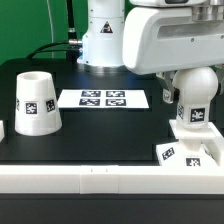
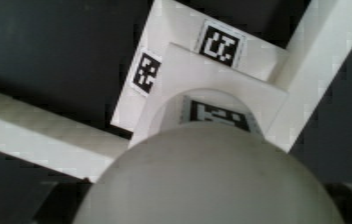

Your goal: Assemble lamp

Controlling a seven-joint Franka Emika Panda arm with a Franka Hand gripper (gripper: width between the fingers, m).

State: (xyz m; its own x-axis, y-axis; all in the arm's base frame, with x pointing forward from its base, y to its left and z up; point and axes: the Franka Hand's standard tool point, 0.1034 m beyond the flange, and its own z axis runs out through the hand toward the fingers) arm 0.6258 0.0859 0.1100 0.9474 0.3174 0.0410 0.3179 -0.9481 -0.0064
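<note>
A white plastic tapered cup-shaped shade [image 1: 35, 103] stands with its wide mouth down on the black surface [image 1: 100, 140], one black-and-white square tag facing the camera. It is well apart from the claw [image 1: 186, 86], toward the exterior view's left. Between the shade and the claw lies the flat white marker board [image 1: 103, 98], also clear of the claw.

Further toward the exterior view's right, the claw hangs under the glossy white robot arm [image 1: 165, 35], right at the white plastic ball-headed bulb [image 1: 196, 100]. The bulb stands upright directly beneath the claw, with a tag on its lower body. From the wrist view its rounded head [image 2: 199, 180] fills the near field. The claw is clamped on the bulb.

The bulb's foot sits on the flat square white base [image 1: 205, 148], which lies just below the claw with tags on its upper face [image 2: 191, 60]. A long white rail [image 1: 90, 180] runs along the near edge of the surface.
</note>
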